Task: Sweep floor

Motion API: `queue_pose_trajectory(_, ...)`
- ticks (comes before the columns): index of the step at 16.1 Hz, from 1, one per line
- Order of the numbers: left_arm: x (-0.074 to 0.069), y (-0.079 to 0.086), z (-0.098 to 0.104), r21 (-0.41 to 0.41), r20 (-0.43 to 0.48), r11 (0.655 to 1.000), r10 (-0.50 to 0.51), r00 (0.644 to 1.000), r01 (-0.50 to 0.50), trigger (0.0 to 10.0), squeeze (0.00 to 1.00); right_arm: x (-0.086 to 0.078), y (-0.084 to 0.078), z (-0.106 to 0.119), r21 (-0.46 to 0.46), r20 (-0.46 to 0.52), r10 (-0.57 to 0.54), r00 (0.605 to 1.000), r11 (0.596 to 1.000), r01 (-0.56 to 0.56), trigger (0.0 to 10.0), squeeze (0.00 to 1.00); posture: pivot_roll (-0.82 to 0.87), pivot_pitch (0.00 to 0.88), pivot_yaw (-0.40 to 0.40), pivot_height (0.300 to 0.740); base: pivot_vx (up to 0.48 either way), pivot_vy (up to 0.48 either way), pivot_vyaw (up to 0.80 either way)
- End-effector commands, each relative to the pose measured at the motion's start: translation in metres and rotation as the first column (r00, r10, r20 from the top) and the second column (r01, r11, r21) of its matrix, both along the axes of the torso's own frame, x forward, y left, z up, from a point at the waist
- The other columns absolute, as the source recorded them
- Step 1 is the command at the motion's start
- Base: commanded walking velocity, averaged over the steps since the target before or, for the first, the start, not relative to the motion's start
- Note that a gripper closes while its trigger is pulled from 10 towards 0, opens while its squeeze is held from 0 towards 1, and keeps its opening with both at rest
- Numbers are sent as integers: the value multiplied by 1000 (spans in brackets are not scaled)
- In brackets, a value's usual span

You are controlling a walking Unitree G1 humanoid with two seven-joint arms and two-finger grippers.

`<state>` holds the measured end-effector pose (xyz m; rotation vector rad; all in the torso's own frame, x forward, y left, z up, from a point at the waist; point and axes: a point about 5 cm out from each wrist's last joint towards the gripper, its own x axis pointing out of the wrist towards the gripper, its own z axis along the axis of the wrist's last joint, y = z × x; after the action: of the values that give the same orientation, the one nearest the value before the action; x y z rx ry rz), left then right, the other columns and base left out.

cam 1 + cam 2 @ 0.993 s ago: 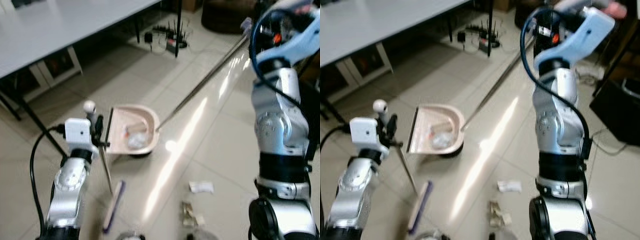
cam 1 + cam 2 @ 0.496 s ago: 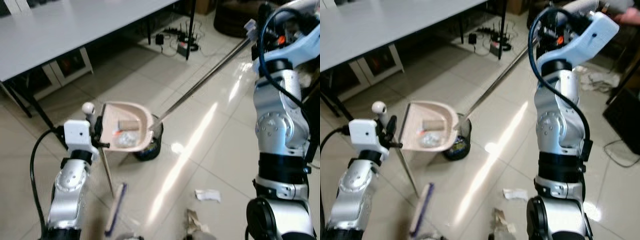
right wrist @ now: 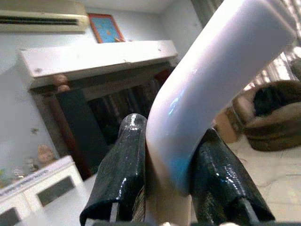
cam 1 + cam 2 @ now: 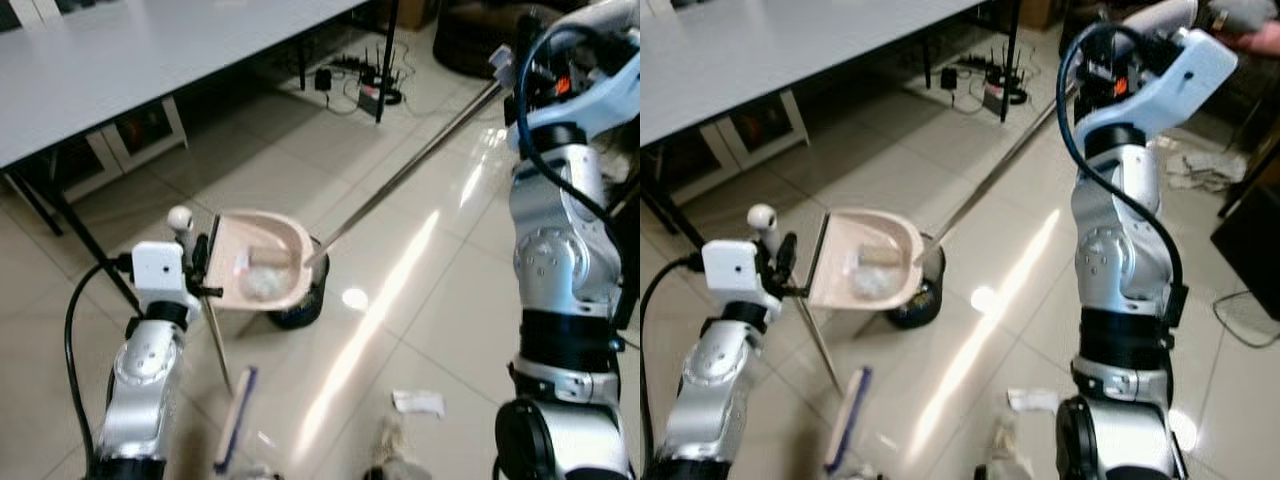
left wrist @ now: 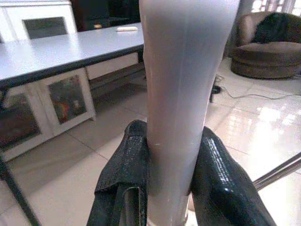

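Note:
A beige dustpan [image 4: 262, 272] with pale scraps in it hangs over a small black bin [image 4: 300, 306]. Its long metal handle [image 4: 410, 170] runs up to my right gripper [image 3: 171, 141], which is shut on the handle's white curved end at the upper right. My left gripper [image 4: 199, 262] is shut on the thin broom handle [image 5: 181, 94], just left of the pan. The broom's white knob [image 4: 179, 217] stands above the gripper. Its brush head [image 4: 235, 420] rests on the floor below.
A grey table [image 4: 120, 60] on black legs spans the upper left, with white cabinets beneath. Cables and a power strip [image 4: 365, 88] lie beyond it. White paper scraps [image 4: 418, 402] lie on the glossy tiles near my feet. A brown sofa [image 5: 268, 47] stands further off.
The view has shifted. The dustpan shifted sideways, and more of the black bin under it came into view. It now hangs a little flatter than half a second ago. Both grips are unchanged.

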<state>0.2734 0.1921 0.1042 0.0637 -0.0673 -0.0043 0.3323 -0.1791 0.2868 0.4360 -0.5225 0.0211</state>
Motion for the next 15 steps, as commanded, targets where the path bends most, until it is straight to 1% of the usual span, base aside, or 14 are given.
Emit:
queue_pose_trajectory(1, 3, 3, 10, 0, 44, 1000, 14, 999, -14, 10000, 0, -6, -6, 14, 17, 65, -17, 998, 1000, 16, 10000, 0, 0, 71, 7, 740, 356, 0, 0)
queue_pose_trajectory(4, 1, 5, 11, 8, 44, 1000, 15, 999, -15, 10000, 0, -9, -7, 10, 23, 62, -16, 998, 1000, 15, 10000, 0, 2, 72, 8, 740, 356, 0, 0)
queue_pose_trajectory(6, 2, 4, 12, 10, 46, 1000, 12, 999, -13, 10000, 0, -9, -8, 9, 12, 58, -19, 998, 1000, 18, 10000, 0, 1, 77, 14, 740, 358, 0, 0)
queue_pose_trajectory(7, 3, 4, 12, 11, 46, 1000, 11, 999, -12, 10000, 0, -10, -9, 8, 0, 55, -27, 998, 1000, 27, 10000, 0, 1, 74, 18, 740, 356, 0, 0)
queue_pose_trajectory(8, 3, 4, 12, 11, 45, 1000, 9, 999, -9, 10000, 0, -10, -12, 5, -19, 43, -58, 997, 998, 59, 10000, 0, 1, 71, 21, 740, 356, 0, 0)
queue_pose_trajectory(9, 3, 4, 12, 12, 45, 1000, 6, 999, -6, 10000, 0, -10, -13, 4, -20, 39, -70, 997, 997, 71, 10000, 0, 1, 71, 21, 740, 356, 0, 0)
queue_pose_trajectory(12, 5, 3, 12, 13, 45, 1000, 1, 999, -2, 10000, 0, -11, -14, 3, -13, 39, -71, 997, 997, 71, 10000, 0, -1, 70, 28, 740, 358, 0, 469)
queue_pose_trajectory(13, 5, 3, 12, 12, 44, 1000, -3, 999, 2, 10000, 0, -12, -14, 3, 6, 45, -70, 997, 998, 70, 10000, 0, -5, 70, 33, 740, 356, 0, 0)
queue_pose_trajectory(15, 5, 0, 11, 10, 40, 1000, -14, 999, 14, 10000, 0, -13, -16, 3, -2, 44, -76, 996, 997, 76, 10000, 0, -6, 72, 38, 740, 358, 0, 0)
